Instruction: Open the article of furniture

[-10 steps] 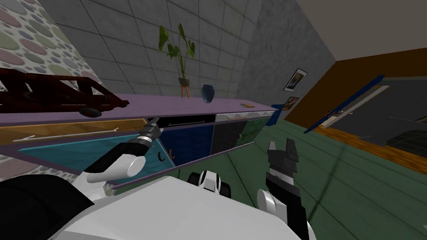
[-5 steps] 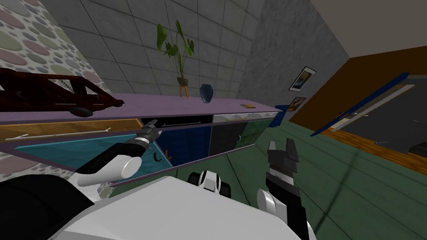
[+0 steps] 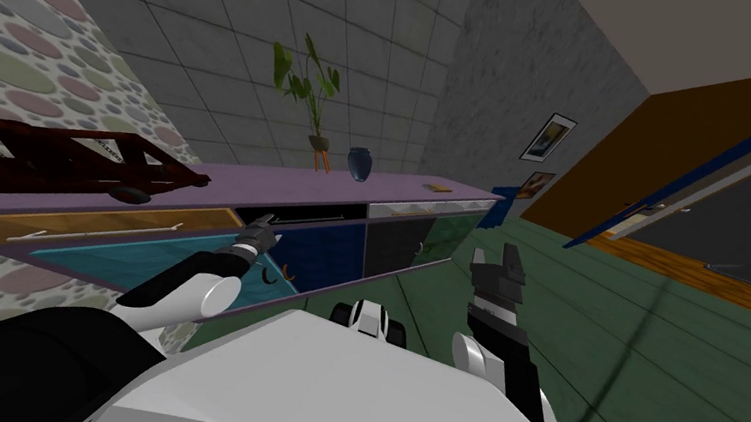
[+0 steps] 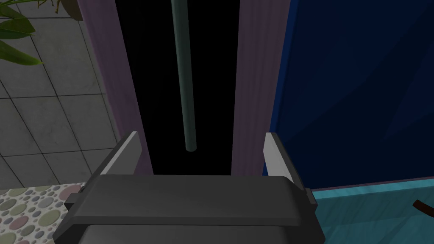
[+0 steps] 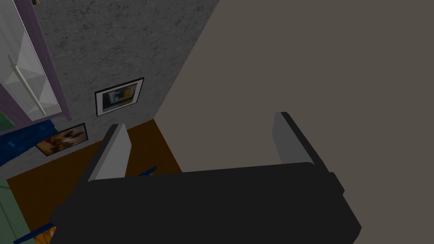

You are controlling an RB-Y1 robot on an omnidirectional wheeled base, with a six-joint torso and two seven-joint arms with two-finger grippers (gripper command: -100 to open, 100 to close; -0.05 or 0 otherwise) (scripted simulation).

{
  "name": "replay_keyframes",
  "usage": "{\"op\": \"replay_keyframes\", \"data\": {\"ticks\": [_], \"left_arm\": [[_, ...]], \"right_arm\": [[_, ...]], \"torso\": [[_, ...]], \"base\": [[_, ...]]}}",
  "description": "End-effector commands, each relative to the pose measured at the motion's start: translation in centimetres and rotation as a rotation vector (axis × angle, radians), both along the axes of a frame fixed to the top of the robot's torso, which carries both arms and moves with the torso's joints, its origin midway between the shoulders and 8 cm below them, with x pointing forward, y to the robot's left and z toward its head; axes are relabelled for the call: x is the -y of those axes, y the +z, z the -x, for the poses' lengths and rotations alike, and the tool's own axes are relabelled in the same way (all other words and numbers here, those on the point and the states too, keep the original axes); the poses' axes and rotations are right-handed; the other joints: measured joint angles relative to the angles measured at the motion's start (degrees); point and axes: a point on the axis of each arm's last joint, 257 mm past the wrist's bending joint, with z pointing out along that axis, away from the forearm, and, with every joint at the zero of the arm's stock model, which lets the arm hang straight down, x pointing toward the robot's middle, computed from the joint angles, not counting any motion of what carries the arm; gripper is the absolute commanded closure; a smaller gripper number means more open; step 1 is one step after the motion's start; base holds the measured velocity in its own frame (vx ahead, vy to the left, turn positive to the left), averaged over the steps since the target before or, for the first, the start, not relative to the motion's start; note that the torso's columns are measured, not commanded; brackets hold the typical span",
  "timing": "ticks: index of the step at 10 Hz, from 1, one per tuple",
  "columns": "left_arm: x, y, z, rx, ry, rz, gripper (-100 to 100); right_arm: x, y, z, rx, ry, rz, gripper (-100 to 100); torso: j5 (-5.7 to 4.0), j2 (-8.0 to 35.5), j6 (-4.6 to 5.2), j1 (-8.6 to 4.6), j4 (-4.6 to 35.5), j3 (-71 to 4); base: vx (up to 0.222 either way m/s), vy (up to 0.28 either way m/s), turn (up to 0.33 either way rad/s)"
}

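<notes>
Sideboard, long and low with a purple top and many-coloured fronts (image 3: 385, 186), is standing against the grey tiled wall (image 3: 208, 50), and the robot's left arm is pointing at its black drawer front (image 4: 148, 84). The left gripper's (image 4: 201, 137) two light grey fingers (image 4: 127, 152) are standing wide apart, gripping nothing. The free end of the drawer's thin grey-green bar handle (image 4: 185, 84) is lying between them, touching neither blade. Each fingertip is lining up with one of the purple frame strips bordering the black drawer front. Just beside that front, a dark blue door panel (image 4: 360, 84) is sitting next to a teal panel (image 4: 364, 212). On the sideboard's top a green potted plant (image 3: 312, 86) and a dark blue vase (image 3: 358, 164) are standing near each other, with a dark red cart model (image 3: 69, 159) well apart toward the left end. The right gripper (image 3: 495, 252) is hanging in front of the sideboard over the green floor (image 3: 610, 347), its fingers likewise spread open and empty.
</notes>
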Motion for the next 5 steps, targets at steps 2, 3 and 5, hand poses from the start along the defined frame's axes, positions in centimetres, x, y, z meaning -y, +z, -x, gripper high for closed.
{"op": "replay_keyframes", "data": {"ticks": [2,3,5], "left_arm": [[-0.2,0.0,0.3,-0.016,0.004,0.006,-100],[-0.2,-0.1,0.3,-0.016,0.003,0.008,-100],[0.5,0.1,-2.0,0.01,-0.04,-0.009,100]], "right_arm": [[0.0,0.0,0.0,0.0,0.0,0.0,0],[0.0,0.0,0.0,0.0,0.0,0.0,0],[0.0,0.0,0.0,0.0,0.0,0.0,0]], "torso": [[0.04,0.01,0.01,0.17,-0.01,-0.01],[0.1,-0.19,0.0,0.32,-0.05,-0.11],[0.0,0.06,-0.01,-0.01,0.01,0.03]], "base": [[0.066,-0.021,0.003],[0.061,0.014,-0.004],[-0.05,-0.013,0.086]]}}
